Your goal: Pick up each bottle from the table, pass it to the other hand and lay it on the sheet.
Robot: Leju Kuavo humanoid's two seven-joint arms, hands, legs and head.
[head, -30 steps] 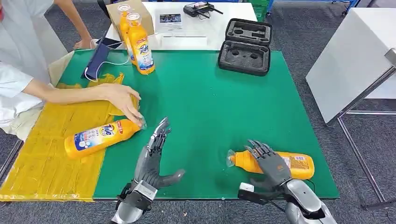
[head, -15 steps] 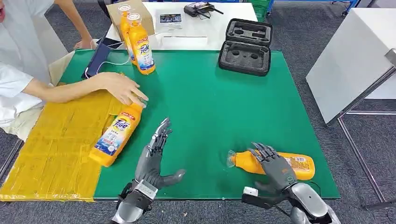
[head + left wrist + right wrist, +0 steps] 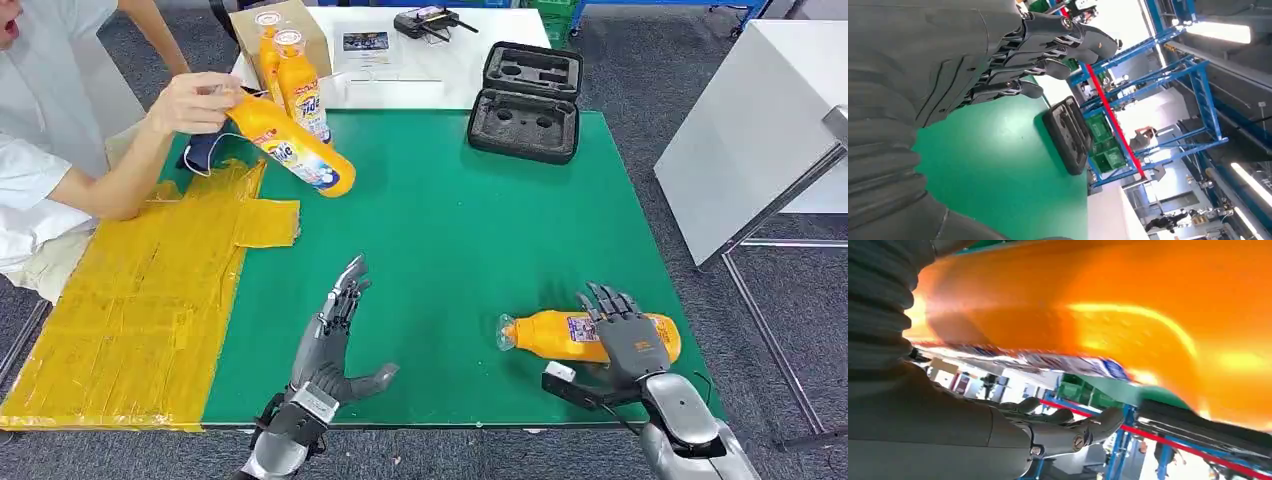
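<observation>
An orange bottle lies on its side near the front right of the green mat, cap pointing left. My right hand rests over its label end with fingers stretched across it and the thumb on the near side; up close the bottle sits against the palm. My left hand hovers open above the mat near the front, fingers straight, holding nothing. A person at the far left holds another orange bottle tilted in the air. The yellow sheet covers the table's left side.
Two more orange bottles stand upright at the mat's far left, next to a cardboard box. An open black foam case sits at the far edge. A white table stands to the right. The person's arm reaches over the sheet.
The person has lifted the bottle off the sheet and raised it toward the far left. My right hand slid right along its bottle, which shifted slightly right. My left hand stayed put.
</observation>
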